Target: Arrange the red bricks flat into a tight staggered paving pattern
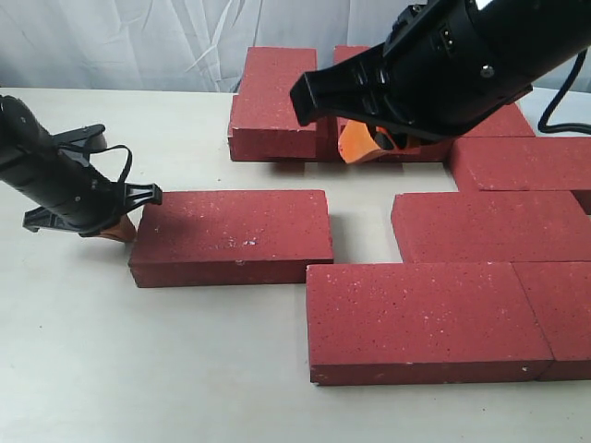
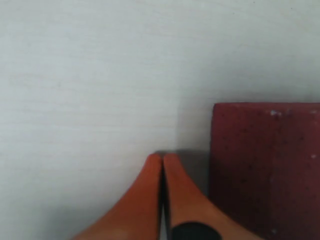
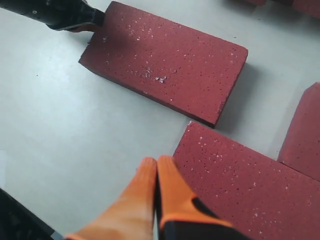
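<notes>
Orange-tipped left hand (image 2: 161, 162), pinched closed, sits low beside lone brick (image 2: 265, 165).

Lab-style robot test bench, pale tabletop (image 1: 185, 388), creased white cloth backdrop (image 1: 111, 41) hung behind, black robot arm (image 1: 480, 55) reaching over it.

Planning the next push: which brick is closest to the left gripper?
The leftmost brick, lying alone; the shut left gripper sits at its short left end, while the other bricks cluster further right.
</notes>
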You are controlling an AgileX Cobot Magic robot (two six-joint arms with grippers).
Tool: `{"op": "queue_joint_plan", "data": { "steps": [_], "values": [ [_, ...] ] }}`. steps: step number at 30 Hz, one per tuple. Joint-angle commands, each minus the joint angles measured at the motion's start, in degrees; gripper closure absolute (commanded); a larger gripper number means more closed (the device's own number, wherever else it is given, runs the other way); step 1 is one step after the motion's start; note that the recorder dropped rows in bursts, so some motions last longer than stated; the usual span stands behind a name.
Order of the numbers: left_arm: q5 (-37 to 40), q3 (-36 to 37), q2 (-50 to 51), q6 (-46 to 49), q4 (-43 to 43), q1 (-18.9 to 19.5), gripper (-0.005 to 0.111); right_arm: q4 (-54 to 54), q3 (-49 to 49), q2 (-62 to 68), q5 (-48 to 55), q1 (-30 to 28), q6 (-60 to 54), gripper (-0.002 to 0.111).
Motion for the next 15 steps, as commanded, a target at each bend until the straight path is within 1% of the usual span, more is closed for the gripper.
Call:
{"op": "queue_joint_plan", "data": {
  "steps": [1, 4, 11, 15],
  "values": [
    [2.27, 1.25, 1.88, -0.75, 4.42, -1.31, 0.107, -0.49, -0.2, 0.08, -0.18, 0.08, -0.54, 0.109],
    [2.15, 1.25, 1.88, -1.14, 4.85, -1.96, 0.107, -0.49, -0.2, 0.08, -0.18, 0.08, -0.54, 0.109],
    [1.39, 1.25, 1.88, -1.76, 4.41, -5.12, 0.107, -0.49, -0.2, 0.08, -0.18, 0.08, -0.54, 0.109],
    [0.4, 1.25, 1.88, -1.76, 3.66, -5.67, 0.107, -0.49, -0.2, 0.08, -0.18, 0.08, -0.54, 0.109]
  ]
}}
